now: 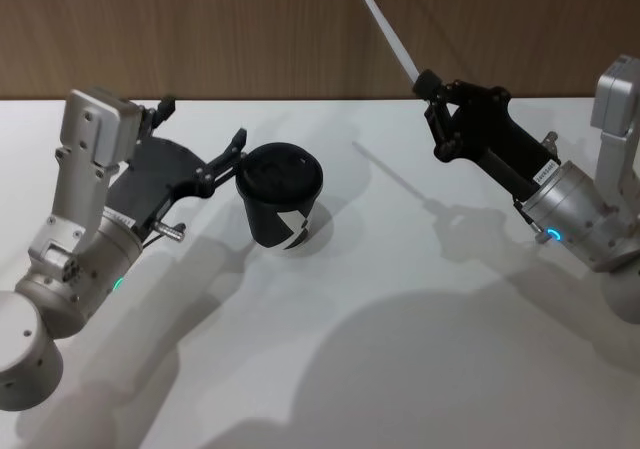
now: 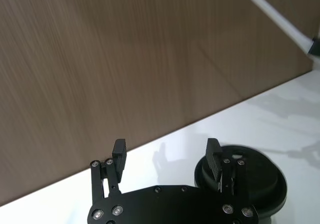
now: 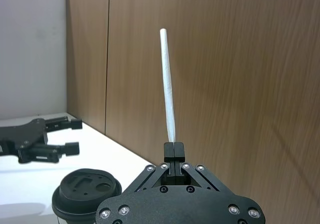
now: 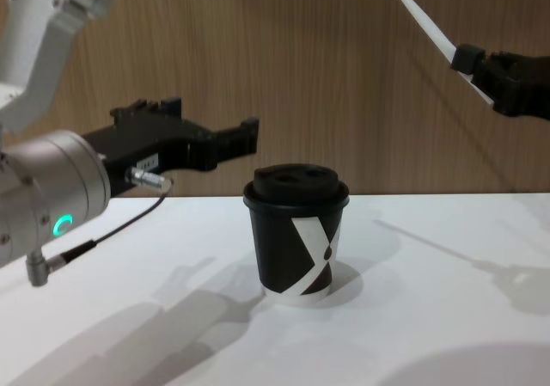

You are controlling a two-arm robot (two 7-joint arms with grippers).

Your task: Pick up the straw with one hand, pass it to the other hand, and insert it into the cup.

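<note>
Step in hand: the handover, not yet made. I am holding the straw (image 1: pixel 385 29) in the right tool (image 1: pixel 428 82), up and to the right of the cup (image 1: pixel 282 204) and well apart from it. The tool is clenching the straw near its lower end. The long free part is slanting up and to the left, towards the wood-grain wall panel (image 1: pixel 200 29).

The left tool (image 1: pixel 200 124) is hanging released with its fingers spread, just left of the cup at about lid height. Its nearer fingertip is lying close to the lid rim; I cannot tell whether they touch.

Next move, as I am judging it: the left tool is going to need to rise clear of the cup and close on the straw's free length before the right tool lets go. Then the straw wants bringing upright over the lid's opening. That opening is looking small, so alignment matters.

Materials: the straw is reading as a thin, straight, matte white tube and probably flexes easily. The cup is a tapered black paper wall with a white X-like mark, a white base rim and a moulded black plastic lid. It is likely light enough to tip. The table (image 1: pixel 400 319) is showing smooth and white.
</note>
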